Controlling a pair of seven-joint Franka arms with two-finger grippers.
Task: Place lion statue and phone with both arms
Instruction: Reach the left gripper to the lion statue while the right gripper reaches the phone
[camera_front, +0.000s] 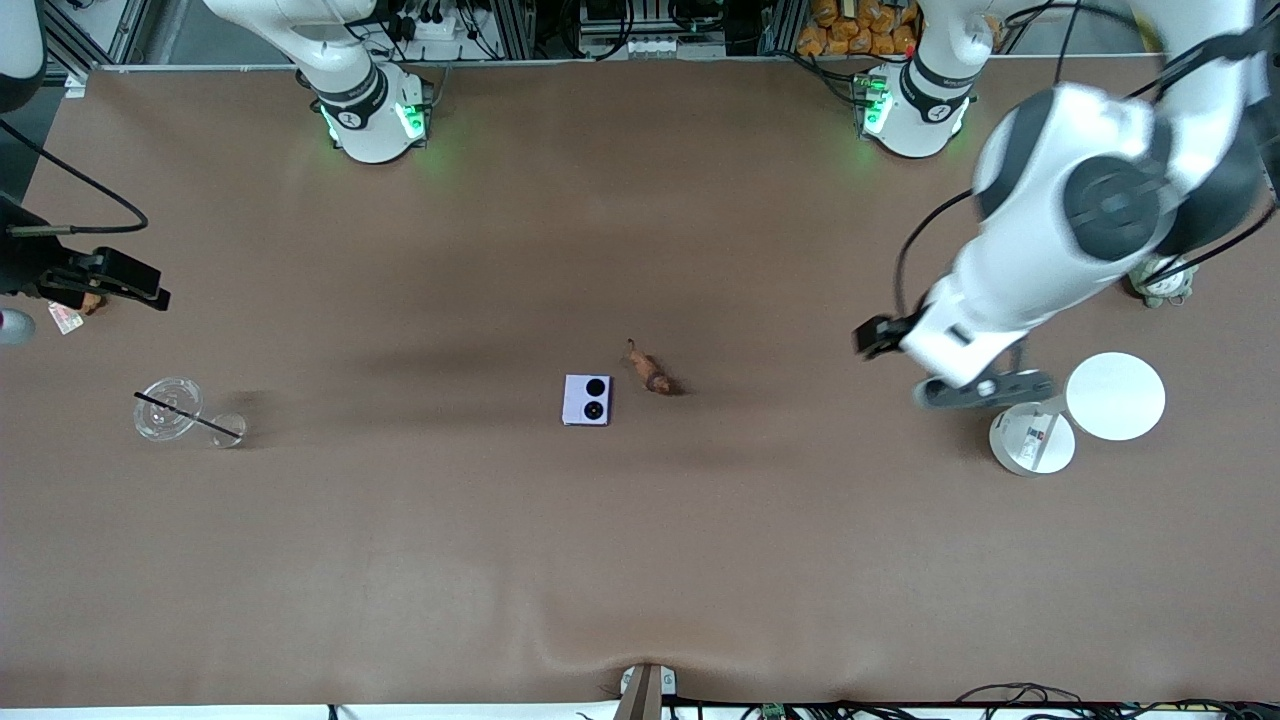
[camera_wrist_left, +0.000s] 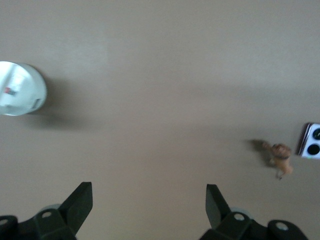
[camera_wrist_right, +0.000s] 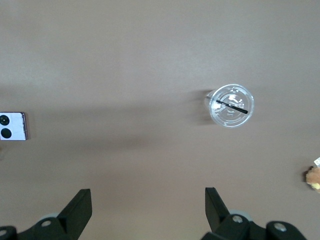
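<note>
**Nothing picked up yet**

The lion statue (camera_front: 651, 371) and the phone (camera_front: 587, 399) lie side by side at the table's middle, untouched. The left gripper (camera_wrist_left: 149, 202) and right gripper (camera_wrist_right: 148, 202) hang open on opposite sides of the table; both pickups remain.

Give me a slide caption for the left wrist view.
Open left gripper empty above bare table, lion statue and phone off to one side.

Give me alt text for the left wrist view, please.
The open left gripper hangs over bare brown table, holding nothing. Farther off lie the lion statue and, beside it, the lavender phone; a white lamp's round base sits apart.
</note>
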